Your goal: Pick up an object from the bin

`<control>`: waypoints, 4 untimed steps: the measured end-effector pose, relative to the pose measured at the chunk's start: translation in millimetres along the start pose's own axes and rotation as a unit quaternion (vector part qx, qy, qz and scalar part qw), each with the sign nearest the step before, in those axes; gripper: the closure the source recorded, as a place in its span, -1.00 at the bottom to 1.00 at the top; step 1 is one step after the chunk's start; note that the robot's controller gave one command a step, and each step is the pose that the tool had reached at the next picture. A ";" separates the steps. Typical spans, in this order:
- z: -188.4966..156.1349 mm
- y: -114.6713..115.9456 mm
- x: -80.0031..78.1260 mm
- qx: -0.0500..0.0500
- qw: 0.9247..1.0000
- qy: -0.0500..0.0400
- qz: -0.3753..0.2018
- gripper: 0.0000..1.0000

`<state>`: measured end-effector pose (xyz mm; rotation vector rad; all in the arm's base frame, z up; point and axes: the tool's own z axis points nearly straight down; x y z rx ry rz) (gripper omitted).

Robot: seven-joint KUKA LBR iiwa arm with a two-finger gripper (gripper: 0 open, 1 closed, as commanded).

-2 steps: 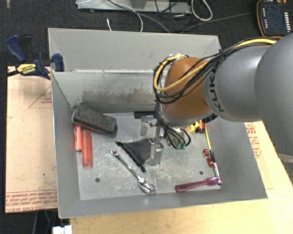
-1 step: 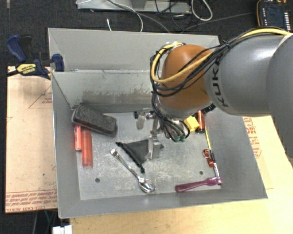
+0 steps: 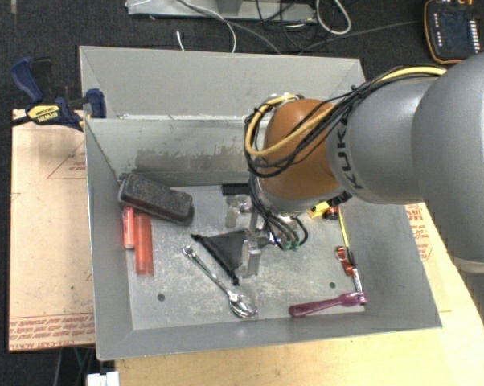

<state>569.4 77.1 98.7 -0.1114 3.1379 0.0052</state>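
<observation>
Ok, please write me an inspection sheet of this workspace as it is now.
surface: grey metal bin, floor scuffed.
job's things: black triangular piece under the end effector.
clutter: metal spoon, dark grey block, red sticks, purple handle, thin yellow stick.
end effector: low over the black triangular piece.
cables: yellow and black loops on the wrist.
surroundings: teach pendant, loose cables beyond the bin.

A robotics lab, shown by KUKA arm [image 3: 403, 147], teach pendant [image 3: 450, 26], cables [image 3: 326, 10].

Hanging low in the middle of the bin [image 3: 109, 248], hand [image 3: 250, 254] just beside a black triangular piece [image 3: 223, 248], metal spoon [image 3: 214, 280] lying close.
</observation>
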 end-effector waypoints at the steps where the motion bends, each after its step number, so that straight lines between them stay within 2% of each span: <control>1: 28.5 -21.1 -8.5 0.000 1.000 -0.009 -0.009 -1.00; 2: 26.8 -20.2 -4.4 -0.001 0.999 -0.005 0.033 1.00; 3: 26.5 -20.2 -4.0 -0.001 0.999 -0.005 0.035 1.00; 4: -0.9 -19.9 0.1 -0.001 0.999 0.002 0.035 1.00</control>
